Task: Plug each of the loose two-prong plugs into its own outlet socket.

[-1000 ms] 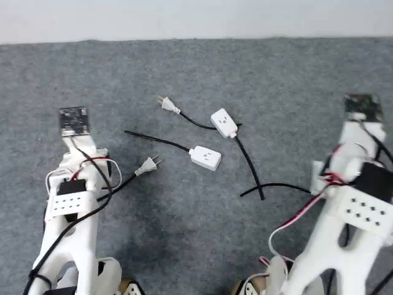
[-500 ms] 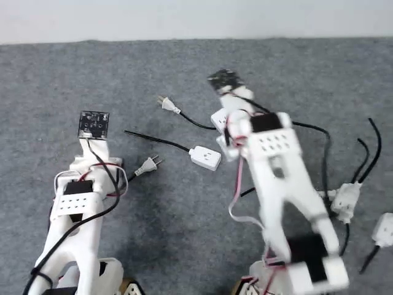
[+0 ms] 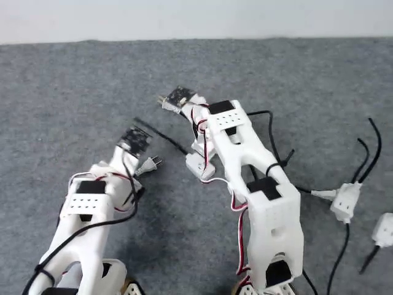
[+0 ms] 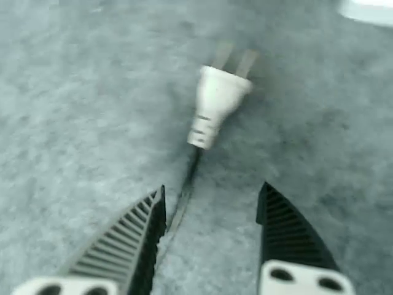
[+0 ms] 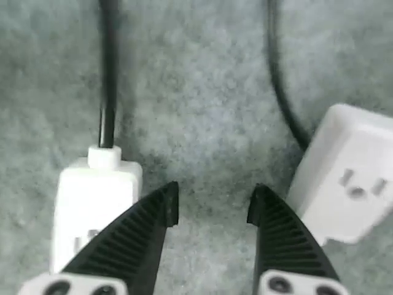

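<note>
Across the grey bench point(image 3: 73, 80), both arms sit out toward the middle. Left tool point(image 4: 213, 187): fingers point(image 4: 138, 239) spread, nothing pinched, hovering just short of near plug point(image 4: 218, 101). That plug lies flat on the bench, white body, two prongs point(image 4: 236, 58) pointing away from the tool. Its plug cord point(image 4: 184, 190) trails back and passes close to one finger; can't tell if they touch. High view puts the same plug just beside the left wrist camera point(image 3: 135, 140). Right tool point(image 5: 215, 186): also spread, empty, low over bare bench between two sockets. First socket point(image 5: 92, 196) sits just beside one finger, first cord point(image 5: 108, 61) running straight away from the tool. Second socket point(image 5: 353, 178) sits just beside the other finger, slot face up and slightly tilted, second cord point(image 5: 279, 80) curving off. Can't tell if either finger touches a socket. Far plug point(image 3: 164, 102) lies loose toward the back of the bench, just beside the right wrist camera point(image 3: 179, 95), well apart from near plug. Neither plug is seated in a socket. Off on the right arm's side, well apart from all that, a white block point(image 3: 346, 201) and a second block point(image 3: 384, 228) lie near each other on black cords.
</note>
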